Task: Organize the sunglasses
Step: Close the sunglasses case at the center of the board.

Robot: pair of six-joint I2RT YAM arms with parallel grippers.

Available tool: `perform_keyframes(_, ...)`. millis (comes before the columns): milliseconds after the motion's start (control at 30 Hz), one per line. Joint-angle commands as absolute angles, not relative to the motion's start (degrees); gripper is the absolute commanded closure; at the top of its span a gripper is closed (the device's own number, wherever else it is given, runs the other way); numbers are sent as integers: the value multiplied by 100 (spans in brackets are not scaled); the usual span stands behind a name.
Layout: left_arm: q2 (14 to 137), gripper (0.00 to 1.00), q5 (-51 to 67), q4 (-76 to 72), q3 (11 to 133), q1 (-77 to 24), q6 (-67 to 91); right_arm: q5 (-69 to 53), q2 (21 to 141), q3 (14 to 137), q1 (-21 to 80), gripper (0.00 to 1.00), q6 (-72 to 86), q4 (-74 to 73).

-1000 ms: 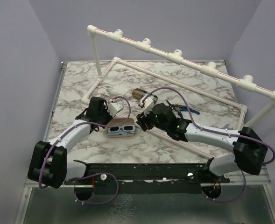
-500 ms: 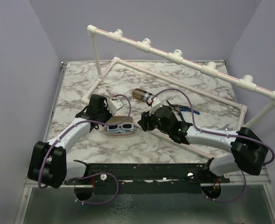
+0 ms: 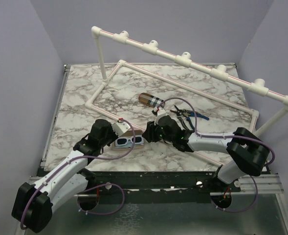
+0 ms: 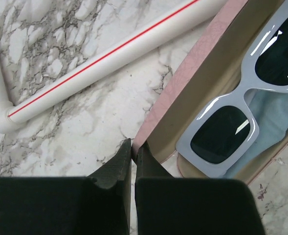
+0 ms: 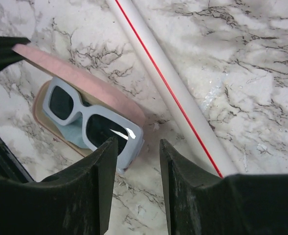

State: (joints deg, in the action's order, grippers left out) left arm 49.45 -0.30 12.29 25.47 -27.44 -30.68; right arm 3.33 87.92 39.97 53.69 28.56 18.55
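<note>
A pair of sunglasses (image 3: 130, 141) with a chunky pale blue frame and dark lenses lies in an open pink case (image 4: 183, 83) near the table's front middle. My left gripper (image 4: 133, 146) is shut on the corner of the case's raised pink lid. In the right wrist view the sunglasses (image 5: 82, 115) rest against that lid (image 5: 80, 81). My right gripper (image 5: 138, 144) hovers open just above the right end of the sunglasses (image 4: 241, 105), with that end showing between its fingers. From above, the right gripper (image 3: 146, 133) sits right of the case and the left gripper (image 3: 118, 131) at its left.
A white PVC pipe (image 5: 168, 83) with a red stripe runs along the table just behind the case, part of a tall pipe frame (image 3: 183, 61). A brown cylindrical case (image 3: 150, 100) and blue-handled pliers (image 3: 188, 115) lie farther back.
The left arm has swung nearer, still holding the lid, and the case has shifted slightly toward the front edge. The right gripper has come down to the sunglasses' right end with its jaws narrower.
</note>
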Motion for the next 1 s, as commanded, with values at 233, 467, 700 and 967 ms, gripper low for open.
perform_keyframes(233,4817,100,-715,189,1971,-3260,-2776,602,8427,3750,5678,59,3638,1471)
perform_keyframes(467,4875,100,-861,-220,1866,-3348,-2682,832,8821,3929,5734,63,3720,1412)
perform_keyframes(700,4856,100,-695,-220,1806,-3364,-2681,1480,8951,4194,5730,64,3594,1084)
perform_keyframes(967,4888,100,-642,-227,1789,-3375,-2656,1135,9368,4338,5731,64,3487,1454)
